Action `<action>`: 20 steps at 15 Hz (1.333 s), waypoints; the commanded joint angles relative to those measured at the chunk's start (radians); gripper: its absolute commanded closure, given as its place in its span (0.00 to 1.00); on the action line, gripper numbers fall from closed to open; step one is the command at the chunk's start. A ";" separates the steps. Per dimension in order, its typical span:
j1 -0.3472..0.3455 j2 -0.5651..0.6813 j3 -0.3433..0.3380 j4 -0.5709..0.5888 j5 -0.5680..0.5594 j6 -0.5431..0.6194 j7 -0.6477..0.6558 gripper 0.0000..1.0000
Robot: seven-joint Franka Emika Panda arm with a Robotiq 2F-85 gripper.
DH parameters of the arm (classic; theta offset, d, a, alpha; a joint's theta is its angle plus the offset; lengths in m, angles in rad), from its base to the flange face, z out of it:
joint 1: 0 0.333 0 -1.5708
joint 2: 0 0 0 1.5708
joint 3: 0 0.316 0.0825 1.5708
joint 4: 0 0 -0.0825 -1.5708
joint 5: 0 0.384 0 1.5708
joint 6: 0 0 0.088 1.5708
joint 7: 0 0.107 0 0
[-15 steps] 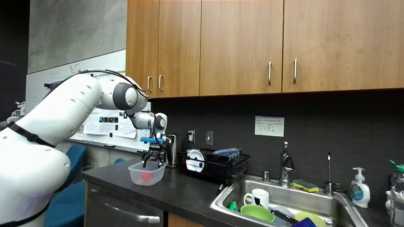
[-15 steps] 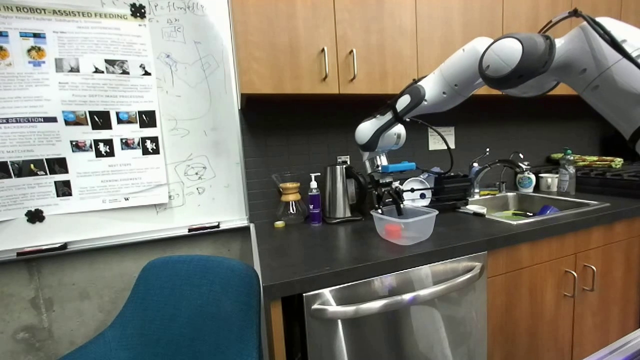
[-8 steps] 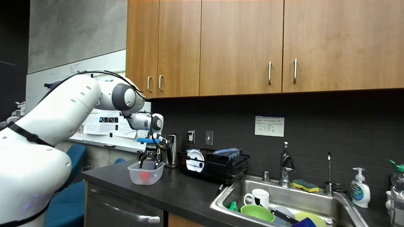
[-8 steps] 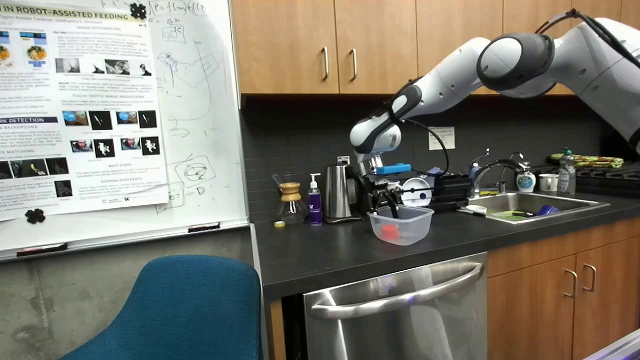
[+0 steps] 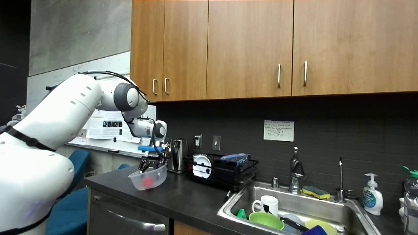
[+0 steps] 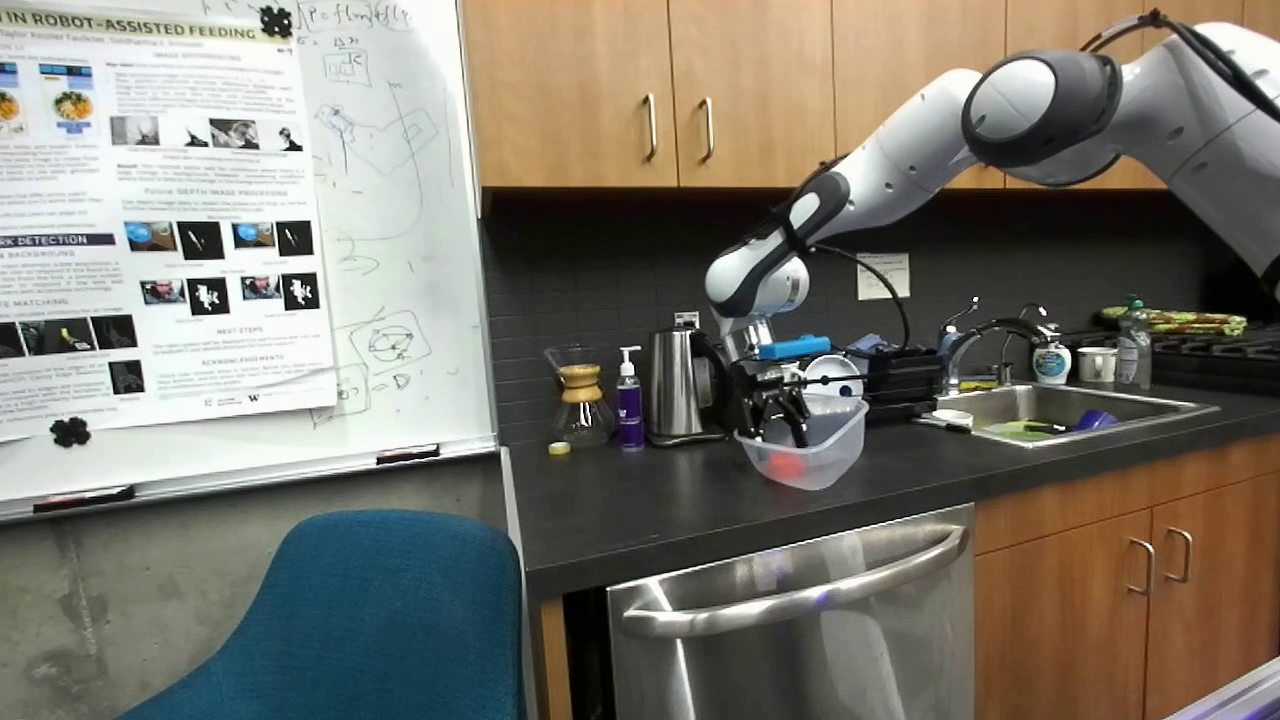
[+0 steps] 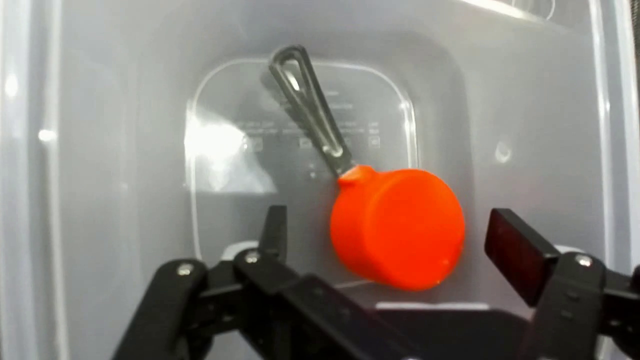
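A robot arm (image 5: 70,104) extends over the counter (image 5: 196,202) in an exterior view, its gripper (image 5: 149,167) inside the mouth of a tilted clear plastic tub (image 5: 160,177) near the front edge, toward the counter's end corner; farther along, a white mug (image 5: 271,202) and green bowl (image 5: 266,220) sit in the sink (image 5: 243,197). In an exterior view, a kettle (image 6: 674,390), a purple bottle (image 6: 630,410) and a glass coffee maker (image 6: 581,385) line the back edge. In the wrist view, the fingers (image 7: 517,255) stand spread to either side of an orange measuring cup (image 7: 400,230) lying in the tub, gaps showing on both sides, the cup's dark handle (image 7: 320,116) slanting away.
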 commanded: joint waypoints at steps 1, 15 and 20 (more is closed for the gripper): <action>0.003 -0.125 -0.004 -0.195 0.009 0.074 0.055 0.00; -0.006 -0.295 0.016 -0.375 0.018 0.108 0.042 0.00; 0.012 -0.263 0.038 -0.341 0.007 0.102 0.030 0.00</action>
